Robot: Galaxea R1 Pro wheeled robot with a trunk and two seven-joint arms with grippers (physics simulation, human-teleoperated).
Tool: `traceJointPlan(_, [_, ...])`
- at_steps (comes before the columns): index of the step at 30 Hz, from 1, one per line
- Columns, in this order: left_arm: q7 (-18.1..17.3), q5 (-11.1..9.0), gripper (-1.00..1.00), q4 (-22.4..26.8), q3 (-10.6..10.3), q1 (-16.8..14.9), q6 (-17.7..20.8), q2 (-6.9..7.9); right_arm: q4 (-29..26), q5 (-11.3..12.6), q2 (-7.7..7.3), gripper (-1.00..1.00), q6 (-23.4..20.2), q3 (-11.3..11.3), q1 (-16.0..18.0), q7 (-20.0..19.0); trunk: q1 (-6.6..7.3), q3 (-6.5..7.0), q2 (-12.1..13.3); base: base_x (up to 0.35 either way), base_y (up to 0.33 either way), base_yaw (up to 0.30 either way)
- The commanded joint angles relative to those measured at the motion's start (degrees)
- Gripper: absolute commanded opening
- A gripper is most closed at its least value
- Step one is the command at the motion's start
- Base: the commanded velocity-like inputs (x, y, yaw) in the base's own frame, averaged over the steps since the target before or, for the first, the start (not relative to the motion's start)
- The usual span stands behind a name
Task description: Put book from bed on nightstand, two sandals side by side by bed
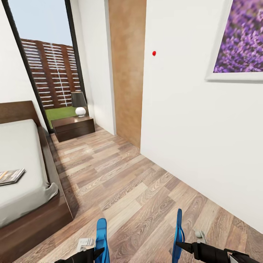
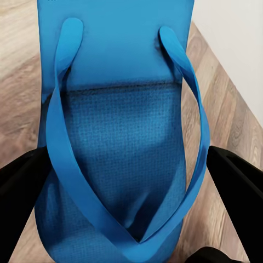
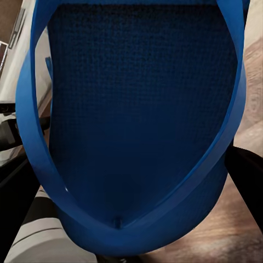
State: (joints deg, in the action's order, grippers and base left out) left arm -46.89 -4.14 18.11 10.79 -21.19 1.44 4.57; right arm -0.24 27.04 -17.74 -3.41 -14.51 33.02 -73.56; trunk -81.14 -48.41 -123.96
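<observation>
Both blue sandals are held up edge-on over the wood floor at the near edge of the head view. My left gripper is shut on the left sandal, whose straps and sole sit between the black fingers. My right gripper is shut on the right sandal, seen close as a dark blue sole. The book lies flat on the bed at the left. A dark-brown nightstand stands beyond the bed, by the window.
A lamp with a dark shade sits on the nightstand. A white wall with a purple flower picture runs along the right, and a brown door panel lies ahead. Plank floor stretches between bed and wall.
</observation>
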Motion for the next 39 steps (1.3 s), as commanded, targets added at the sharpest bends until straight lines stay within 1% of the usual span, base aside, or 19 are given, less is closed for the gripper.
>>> traceJointPlan(1, [-0.2,-0.3,-1.00,0.0,0.1,0.0,0.1,0.00,0.0,0.6,-0.01,-1.00,-0.4,-0.4,0.0,-0.2,0.01,-0.15,0.0,0.000,0.000,0.000])
traceJointPlan(5, [-0.2,-0.3,-1.00,0.0,0.1,-0.1,0.1,0.00,0.0,0.5,-0.01,-1.00,-0.4,-0.4,0.0,-0.2,0.01,-0.41,0.0,0.000,0.000,0.000])
traceJointPlan(16, [-0.2,-0.3,-1.00,0.0,0.1,0.0,0.1,0.01,0.0,0.6,-0.01,-1.00,-0.4,-0.4,0.0,-0.2,0.01,-0.53,0.0,0.000,0.000,0.000])
traceJointPlan(31, [-0.2,-0.3,-1.00,0.0,0.1,-0.1,0.1,0.00,0.0,0.6,-0.01,-1.00,-0.4,-0.4,0.0,-0.2,0.01,-1.72,0.0,0.000,0.000,0.000])
traceJointPlan(39, [-0.2,-0.3,-1.00,0.0,0.1,0.0,0.1,0.00,0.0,0.5,-0.01,-1.00,-0.4,-0.4,0.0,-0.2,0.01,-1.82,0.0,0.044,-0.001,0.000])
